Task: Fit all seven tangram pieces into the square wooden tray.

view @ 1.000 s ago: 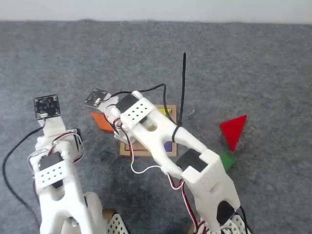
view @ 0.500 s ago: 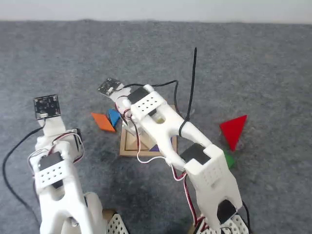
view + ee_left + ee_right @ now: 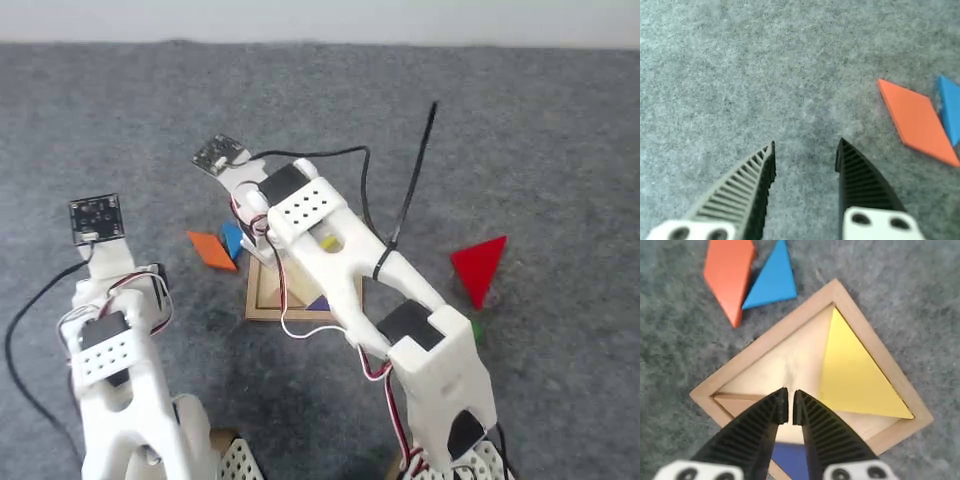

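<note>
So far the tray holds a yellow piece and navy piece — four loose pieces lie outside. Right pincer is clenched empty, left pincer released.

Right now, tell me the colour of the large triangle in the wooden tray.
Yellow; the triangle in the tray shows best in the right wrist view.

High view: right arm covered most of wooden tray. Yellow triangle was sliver seen through arm's frame; dark blue piece was just tip. Green piece sat mostly behind arm's base, shape unreadable. Blue triangle was part-covered by arm.
Left wrist view: blue triangle was cut by frame edge.
Right wrist view: dark blue piece lay under right tool and ran off frame; orange parallelogram was clipped too.
</note>
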